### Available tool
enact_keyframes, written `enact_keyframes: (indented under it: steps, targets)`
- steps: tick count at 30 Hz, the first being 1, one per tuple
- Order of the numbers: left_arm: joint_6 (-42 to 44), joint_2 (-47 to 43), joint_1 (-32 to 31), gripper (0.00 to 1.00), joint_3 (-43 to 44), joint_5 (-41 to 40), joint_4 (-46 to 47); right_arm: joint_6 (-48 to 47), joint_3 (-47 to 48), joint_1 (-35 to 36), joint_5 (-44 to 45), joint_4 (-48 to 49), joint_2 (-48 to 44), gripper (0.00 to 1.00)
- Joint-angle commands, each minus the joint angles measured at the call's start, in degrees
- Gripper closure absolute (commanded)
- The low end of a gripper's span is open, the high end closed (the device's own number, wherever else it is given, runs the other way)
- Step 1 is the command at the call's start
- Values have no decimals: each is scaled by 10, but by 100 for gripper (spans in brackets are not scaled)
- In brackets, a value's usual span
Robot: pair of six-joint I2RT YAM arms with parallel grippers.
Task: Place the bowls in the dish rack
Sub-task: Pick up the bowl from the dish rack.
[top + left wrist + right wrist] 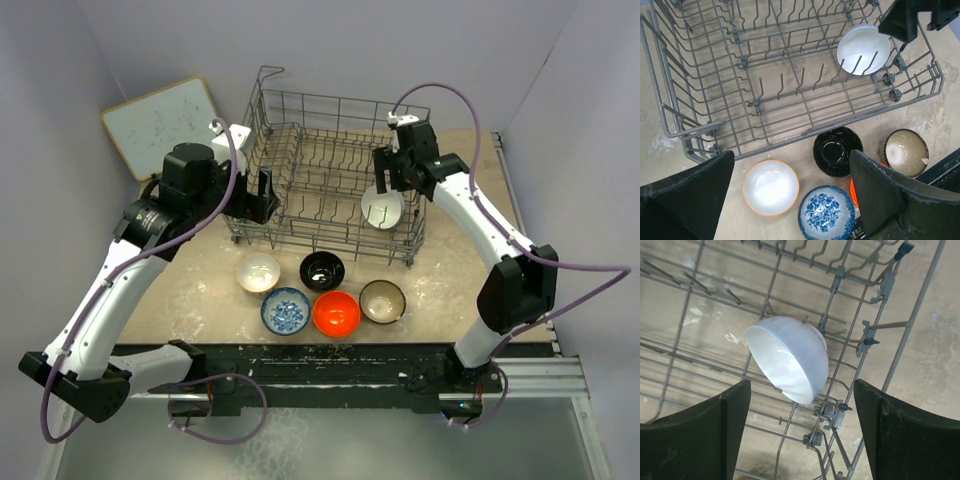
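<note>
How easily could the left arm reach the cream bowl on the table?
Probably yes, easily. Its fingers are open and the cream bowl lies uncovered on the table right in front of them, outside the rack. Only the black and blue bowls sit close beside it.

The beige bench (445, 288) carries a grey wire dish rack (300, 170) toward the back and a white board (160, 125) at its far left corner. In front of the rack, close together, sit a cream bowl (258, 271) and a black bowl (322, 269). Nearer the front edge are a blue-patterned bowl (285, 311), an orange-red bowl (336, 313) and a brown-rimmed bowl (382, 301).
</note>
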Motion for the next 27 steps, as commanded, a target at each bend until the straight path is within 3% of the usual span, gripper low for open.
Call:
enact_keyframes:
  steps: [1,12,21,27]
  targets:
    - [14,-30,6,1,-12,-7,14,-10,-5,11,63,-2,23,16]
    - [22,-37,11,1,-9,-16,10,-29,-11,18,127,27,76,29]
    - [25,-31,16,1,-15,-14,14,-46,-23,19,79,70,101,43]
    - [27,-37,19,1,-22,-15,13,-42,-29,20,77,94,120,48]
